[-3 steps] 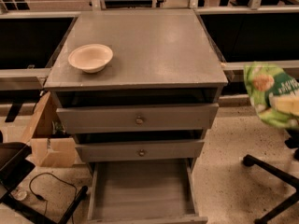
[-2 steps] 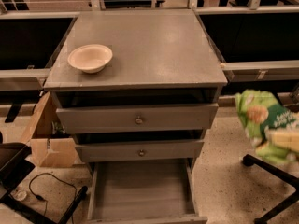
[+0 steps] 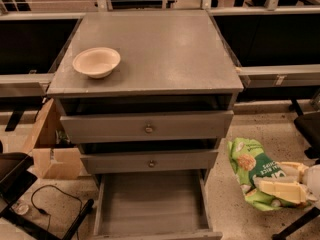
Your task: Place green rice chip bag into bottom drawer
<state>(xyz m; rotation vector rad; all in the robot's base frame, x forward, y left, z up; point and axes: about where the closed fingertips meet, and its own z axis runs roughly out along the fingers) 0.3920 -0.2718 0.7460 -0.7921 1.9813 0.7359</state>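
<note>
The gripper [image 3: 272,178] sits at 4 o'clock in the view, low on the right edge, its cream fingers [image 3: 281,190] closed on the bag [image 3: 248,166], one lying across the lower front of it and the other just above. The bag is crumpled, light green with a darker label and tan chip pictures, and it hangs off the cabinet's [image 3: 150,59] right side, at 3 o'clock from the bottom drawer [image 3: 150,204] and clear of its side wall, above the speckled floor [image 3: 225,219]. The bottom drawer is at 6 o'clock, pulled right out towards the camera, its plank-like floor bare and its low sides showing. Above it the two upper drawers are shut or nearly so, each with a round knob, the top one [image 3: 148,129] and the middle one [image 3: 151,163]. On the cabinet top, at 10 o'clock, stands a cream bowl [image 3: 96,62], upright, near the left edge. At 8 o'clock a cardboard box [image 3: 52,159] rests against the cabinet's left side, with a black cable [image 3: 47,199] looped on the floor below it
</note>
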